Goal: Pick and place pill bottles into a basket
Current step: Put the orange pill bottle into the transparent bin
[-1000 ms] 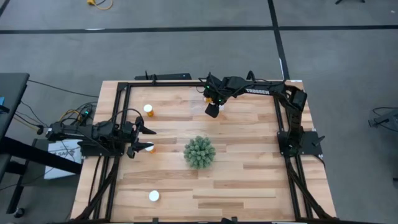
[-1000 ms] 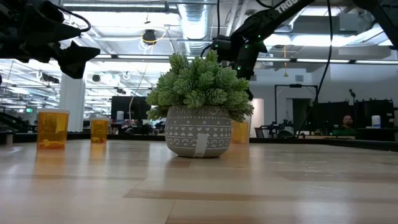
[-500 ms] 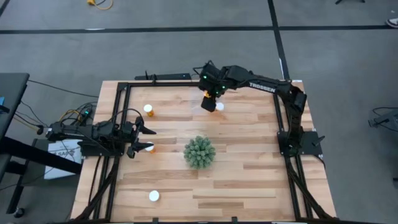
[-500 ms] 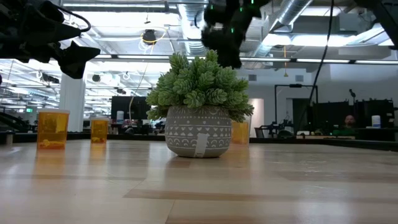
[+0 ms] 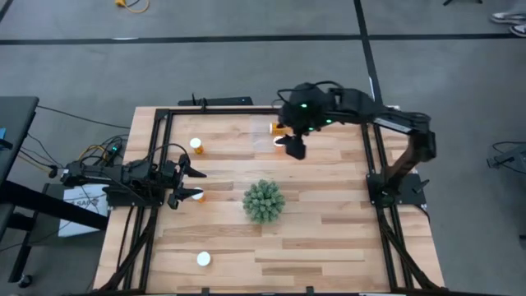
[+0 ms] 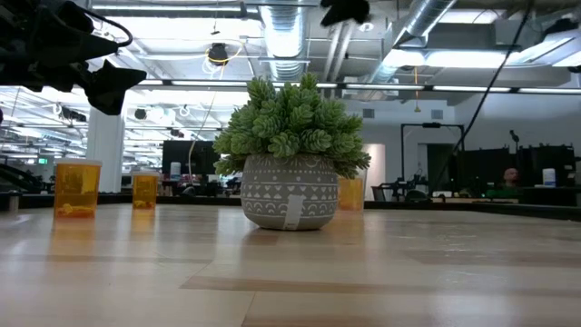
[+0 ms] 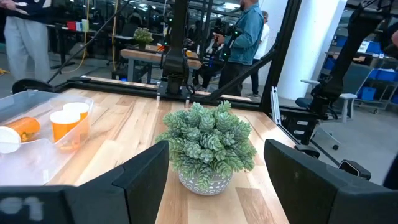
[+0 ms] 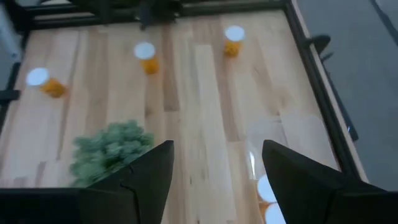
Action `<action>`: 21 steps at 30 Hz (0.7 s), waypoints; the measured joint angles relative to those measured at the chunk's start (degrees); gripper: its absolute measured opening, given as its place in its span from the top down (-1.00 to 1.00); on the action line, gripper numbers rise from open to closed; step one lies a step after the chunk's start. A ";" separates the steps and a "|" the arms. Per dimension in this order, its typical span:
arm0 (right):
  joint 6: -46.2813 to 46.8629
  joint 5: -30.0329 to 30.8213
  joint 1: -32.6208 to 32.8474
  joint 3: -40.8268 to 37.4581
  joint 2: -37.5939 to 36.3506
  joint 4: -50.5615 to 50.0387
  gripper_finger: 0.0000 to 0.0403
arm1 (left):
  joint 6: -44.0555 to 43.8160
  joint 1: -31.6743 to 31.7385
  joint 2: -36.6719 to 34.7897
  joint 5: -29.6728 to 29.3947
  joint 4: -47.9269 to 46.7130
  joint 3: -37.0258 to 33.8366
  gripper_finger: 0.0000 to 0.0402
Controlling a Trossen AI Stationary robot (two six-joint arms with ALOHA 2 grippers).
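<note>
Three orange pill bottles with white caps stand on the table: one at the far left (image 5: 196,145), one at the left (image 5: 198,196), one near the front (image 5: 203,259). The clear basket (image 5: 265,134) lies at the far middle and holds more bottles, one lying down (image 7: 18,129) and two upright (image 7: 65,124). My right gripper (image 5: 294,148) hangs open and empty high over the basket's right part; it also shows in its own wrist view (image 8: 214,168). My left gripper (image 5: 200,183) hovers open at the left, above the left bottle; it also shows in its own wrist view (image 7: 217,180).
A spiky green plant in a grey patterned pot (image 5: 264,201) stands at the table's middle, between my left gripper and the right side. A black frame (image 5: 164,115) runs around the table. People stand in the room beyond the far edge (image 7: 245,31).
My right gripper has risen from just above the basket to high over the table, and has shifted a little toward the right edge. A white-capped bottle shows in the basket where the gripper had been. My left arm has kept still.
</note>
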 joint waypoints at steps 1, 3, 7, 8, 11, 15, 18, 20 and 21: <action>-0.48 0.00 0.45 0.00 -1.14 -0.45 -0.19 | 0.00 0.00 0.01 0.00 0.00 0.00 -0.26; -1.24 -0.02 0.95 -0.02 -3.43 -2.31 -0.19 | 0.00 0.00 0.00 0.00 0.00 -0.01 -0.26; -2.84 -0.14 1.83 -0.33 -7.67 -5.52 -0.19 | 0.00 0.00 0.01 0.00 0.00 -0.01 -0.26; -3.27 -0.55 2.07 -1.16 -8.92 -5.54 -0.19 | 0.00 0.00 0.00 0.00 0.00 -0.01 -0.26; -3.75 -3.33 2.20 -6.24 -14.01 -4.19 -0.19 | 0.00 0.00 0.01 -0.01 -0.01 -0.01 -0.26; -3.00 -6.08 2.20 -16.94 -22.38 2.32 -0.19 | -0.02 0.00 0.00 0.00 0.01 -0.01 -0.26; -0.23 -7.69 2.27 -25.36 -28.97 9.00 -0.19 | 0.00 0.00 0.02 0.00 0.00 0.00 -0.26; 1.55 -8.05 2.54 -30.64 -33.20 13.27 -0.19 | 0.00 0.00 0.02 0.00 -0.01 0.01 -0.26; 2.21 -8.09 2.78 -33.16 -35.19 15.13 -0.19 | 0.00 0.00 0.00 0.00 0.00 -0.01 -0.26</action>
